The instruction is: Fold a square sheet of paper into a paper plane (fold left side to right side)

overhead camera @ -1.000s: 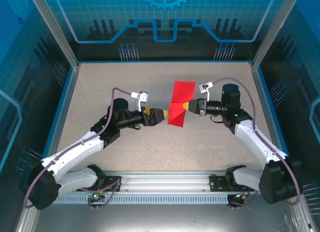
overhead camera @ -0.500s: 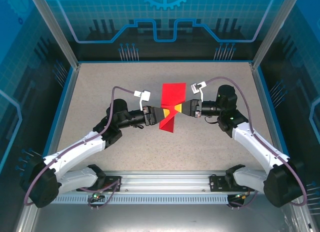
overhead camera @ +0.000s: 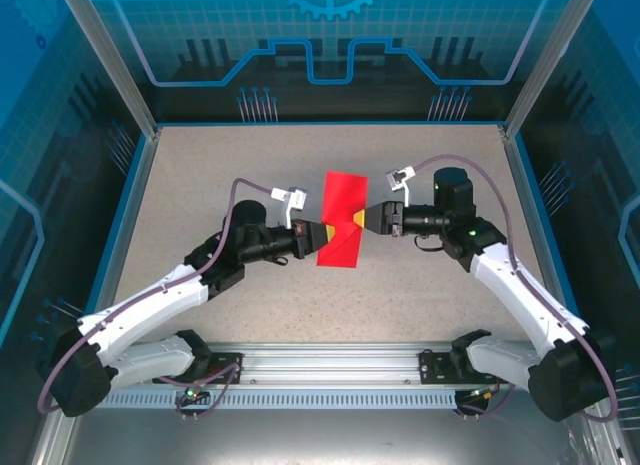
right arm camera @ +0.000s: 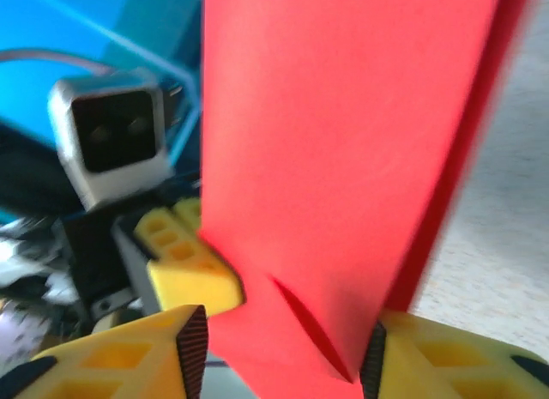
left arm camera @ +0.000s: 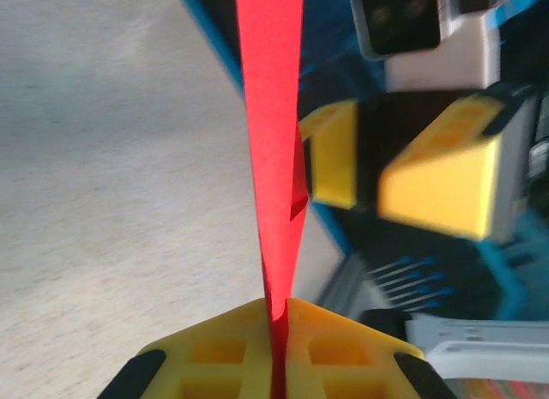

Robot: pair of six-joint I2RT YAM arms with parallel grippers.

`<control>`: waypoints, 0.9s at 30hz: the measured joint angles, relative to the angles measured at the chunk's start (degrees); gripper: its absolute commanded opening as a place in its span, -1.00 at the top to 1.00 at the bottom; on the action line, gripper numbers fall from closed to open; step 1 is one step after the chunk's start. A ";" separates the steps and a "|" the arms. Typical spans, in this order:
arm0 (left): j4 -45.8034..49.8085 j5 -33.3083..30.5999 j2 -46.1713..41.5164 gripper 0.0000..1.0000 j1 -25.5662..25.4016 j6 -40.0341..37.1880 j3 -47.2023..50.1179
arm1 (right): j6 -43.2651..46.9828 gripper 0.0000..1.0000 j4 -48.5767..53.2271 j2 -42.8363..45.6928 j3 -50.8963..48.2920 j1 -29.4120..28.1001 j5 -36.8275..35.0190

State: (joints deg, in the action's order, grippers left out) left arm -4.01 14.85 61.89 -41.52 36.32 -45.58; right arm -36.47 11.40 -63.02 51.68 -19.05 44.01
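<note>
bright red and thin, the folded sheet of paper [overhead camera: 340,200] is held up in the air, broad face up, over the middle of the speckled beige table [overhead camera: 200,175], its long side running from 12 to 6 o'clock in the overhead view. the left hand [overhead camera: 321,233] meets it from 9 o'clock, low on its left edge, and is closed on it: its own camera shows the paper edge-on, rising from the seam where the two yellow fingers [left arm camera: 214,347] press together. the right hand [overhead camera: 361,221] comes in from 3 o'clock at the paper's mid-height, and its yellow fingers [right arm camera: 120,360] stand apart, with the lower part of the red sheet lying in the gap between them; whether either pad touches the paper cannot be told. no part of the sheet touches the table.
</note>
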 measured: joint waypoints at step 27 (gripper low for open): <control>70.97 -51.17 61.02 0.68 -16.94 2.49 -47.52 | 17.27 -0.99 27.04 9.99 -8.26 14.97 -34.62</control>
State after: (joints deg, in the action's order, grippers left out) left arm 66.96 -36.32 122.91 -58.46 38.81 -93.10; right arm -19.20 38.44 -53.04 43.42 -4.08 9.39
